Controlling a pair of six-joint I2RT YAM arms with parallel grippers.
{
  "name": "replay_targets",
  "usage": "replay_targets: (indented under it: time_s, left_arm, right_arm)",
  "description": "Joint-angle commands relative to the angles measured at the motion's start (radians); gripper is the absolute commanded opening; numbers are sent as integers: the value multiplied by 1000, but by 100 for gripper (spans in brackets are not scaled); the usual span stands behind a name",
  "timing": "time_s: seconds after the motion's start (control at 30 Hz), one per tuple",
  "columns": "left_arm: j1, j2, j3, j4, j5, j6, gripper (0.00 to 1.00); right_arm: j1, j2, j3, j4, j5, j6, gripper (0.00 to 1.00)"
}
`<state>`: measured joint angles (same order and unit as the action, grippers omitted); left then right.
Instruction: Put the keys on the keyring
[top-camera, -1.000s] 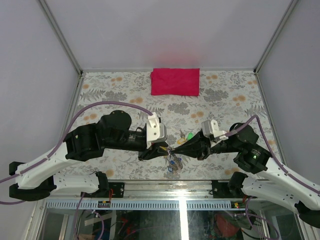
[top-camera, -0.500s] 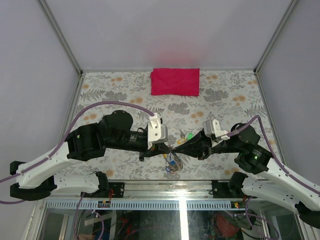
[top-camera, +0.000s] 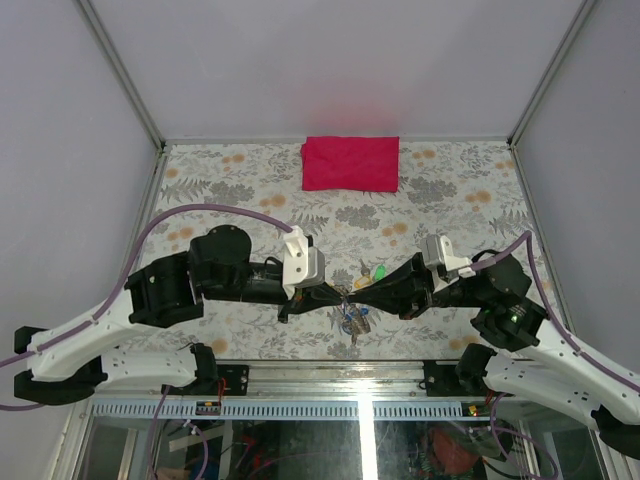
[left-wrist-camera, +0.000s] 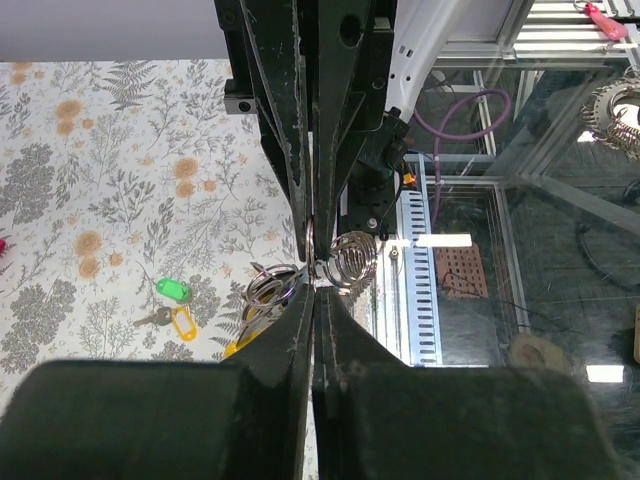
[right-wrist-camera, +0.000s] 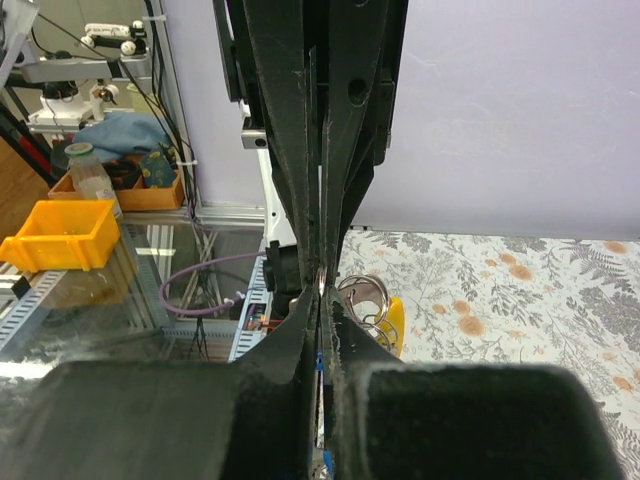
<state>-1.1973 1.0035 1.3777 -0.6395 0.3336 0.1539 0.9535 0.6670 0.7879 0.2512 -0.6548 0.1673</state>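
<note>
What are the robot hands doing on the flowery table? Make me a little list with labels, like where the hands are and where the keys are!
left gripper: shut, tip pinching the keyring
right gripper: shut, also at the keyring, tip to tip with the left one
keyring: held up in the air between both tips
hanging keys: small bunch dangling under the ring, one with a yellow tag
loose keys: green tag and yellow tag lying side by side on the table
red cloth: flat at the far edge
</note>
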Motion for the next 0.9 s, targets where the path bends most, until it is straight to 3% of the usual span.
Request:
replay_targets:
  time_s: [0.0,0.87]
  left_arm:
    - [-3,-19,-44,44,-3,-34,0]
    - [-4,-86,-236,308,-24,-141,3]
  right_arm:
    - [-2,-37,0,223,25,62,0]
    - [-1,-66,-113,531,147,218,0]
